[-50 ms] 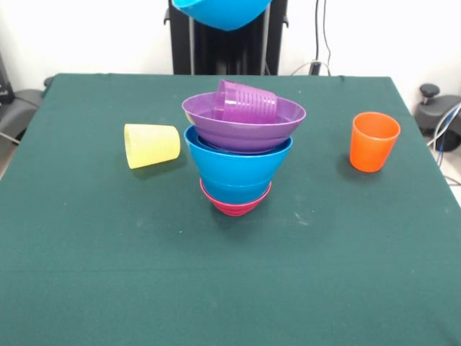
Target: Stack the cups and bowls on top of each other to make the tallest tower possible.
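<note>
The tower (238, 155) stands near the middle of the green table (230, 274): a small magenta bowl (235, 204) at the base, a blue bowl (238, 166) nested above it, and a wide, shallow purple bowl (245, 124) on top. Inside that purple bowl a ribbed, translucent purple cup (247, 103) lies tipped on its side, its mouth turned to the picture's left. A translucent yellow cup (150, 145) lies on its side on the cloth just to the picture's left of the tower, apart from it, its wide mouth facing left. An opaque orange cup (374, 141) stands upright, well apart to the picture's right, close to the table's right edge. The whole near half of the table is bare cloth, and there is open room on both sides between the tower and the cups. At the picture's top edge, above and behind the tower, the underside of another blue bowl (222, 13) hangs in the air before the dark pedestal (229, 50), nearly in line with the tower, a little to its left. The pincer itself is cut off by the top edge, so I cannot tell whether it is clenched or released.
</note>
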Action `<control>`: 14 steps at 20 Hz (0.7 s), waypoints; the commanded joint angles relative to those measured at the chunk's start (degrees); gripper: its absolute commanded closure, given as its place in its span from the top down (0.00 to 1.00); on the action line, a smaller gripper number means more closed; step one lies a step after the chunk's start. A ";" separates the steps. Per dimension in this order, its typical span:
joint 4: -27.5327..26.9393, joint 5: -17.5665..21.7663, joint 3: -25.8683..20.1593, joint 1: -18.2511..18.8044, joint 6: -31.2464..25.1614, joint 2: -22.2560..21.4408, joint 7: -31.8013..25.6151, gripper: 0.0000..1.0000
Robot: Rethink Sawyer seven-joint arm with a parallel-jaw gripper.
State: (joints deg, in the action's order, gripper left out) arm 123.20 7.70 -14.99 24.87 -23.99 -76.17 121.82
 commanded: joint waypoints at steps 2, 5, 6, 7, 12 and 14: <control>-1.44 6.87 -3.36 1.06 1.30 8.99 -4.67 0.00; -2.39 8.70 -2.78 0.96 3.06 11.26 -3.67 0.00; -2.96 9.40 -2.41 0.67 3.34 11.89 -3.25 0.00; -3.12 9.83 -2.20 0.51 3.43 12.07 -3.04 0.00; -6.50 10.63 -2.99 1.09 0.49 12.69 -4.17 0.00; -7.92 10.41 -4.05 2.14 -0.60 13.33 -5.49 0.00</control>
State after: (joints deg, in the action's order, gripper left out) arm 119.78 14.27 -15.42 25.39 -22.74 -67.49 121.82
